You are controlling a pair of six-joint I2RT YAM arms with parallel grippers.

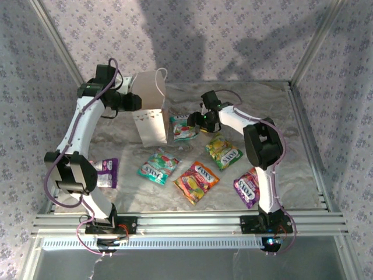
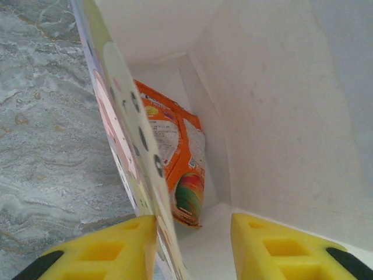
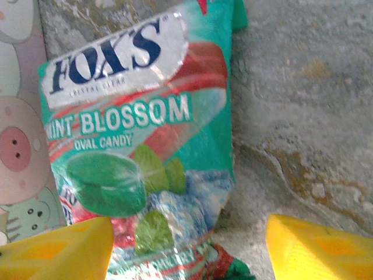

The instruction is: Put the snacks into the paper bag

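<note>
Because the right gripper [image 3: 189,233] hangs spread wide over the lower end of the teal packet [image 3: 140,146], one finger on either side and nothing held, the pinch is not yet made. That packet lies flat on the table [image 3: 315,116], its left edge right against the printed side of the paper bag [image 3: 17,146]. The left gripper [image 2: 192,224] is unclenched too. Its fingers straddle the bag's wall, one outside and one inside, with the paper resting against the outer finger only. An orange packet [image 2: 175,169] already stands inside. Five more packets [image 1: 196,182] lie scattered on the table nearer the arm bases. The risk, as I judge it, is that the glossy, flat packet could skid out from between the closing fingers. The finger nearest the bag could also shove it, and the bag, being unclamped, might slide or tip.
</note>
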